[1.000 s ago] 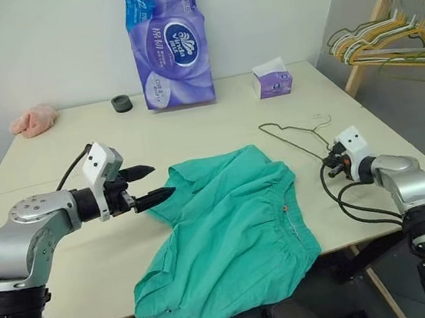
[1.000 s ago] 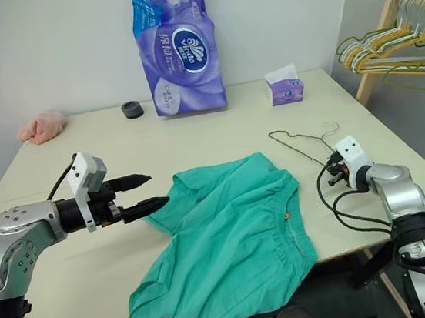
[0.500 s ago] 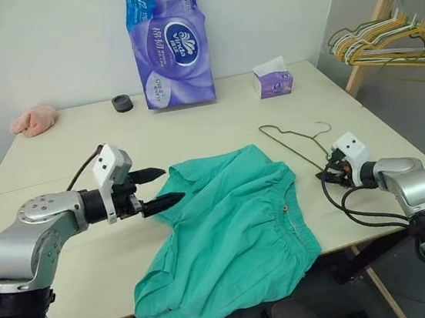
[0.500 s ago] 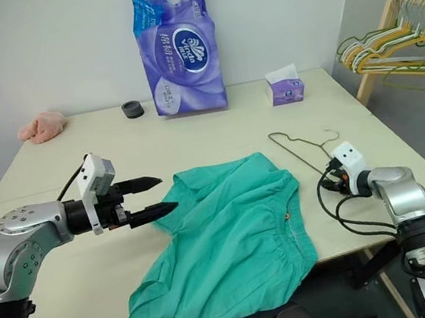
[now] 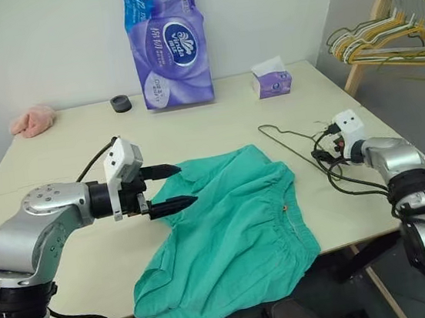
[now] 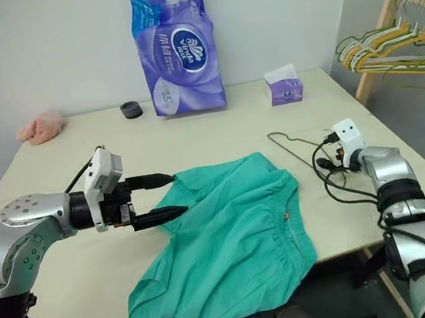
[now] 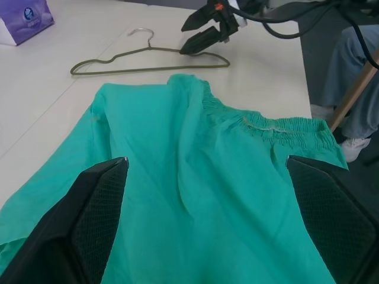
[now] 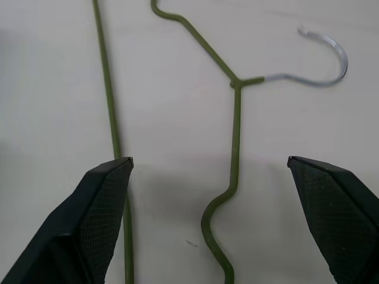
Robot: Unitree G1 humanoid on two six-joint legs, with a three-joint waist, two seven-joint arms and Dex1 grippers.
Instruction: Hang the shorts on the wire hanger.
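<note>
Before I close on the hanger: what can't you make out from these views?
- Head views: right gripper fingers hidden behind its wrist housing.
- Right wrist view: wire hanger cut off by the frame edges.
- Head views: shorts front edge droops past the table edge, hem unseen.

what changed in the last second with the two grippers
The right gripper opened and reached forward over the wire hanger, its fingers now straddling the wire. The left gripper, open throughout, moved right over the shorts. Shorts and hanger lie where they did.
</note>
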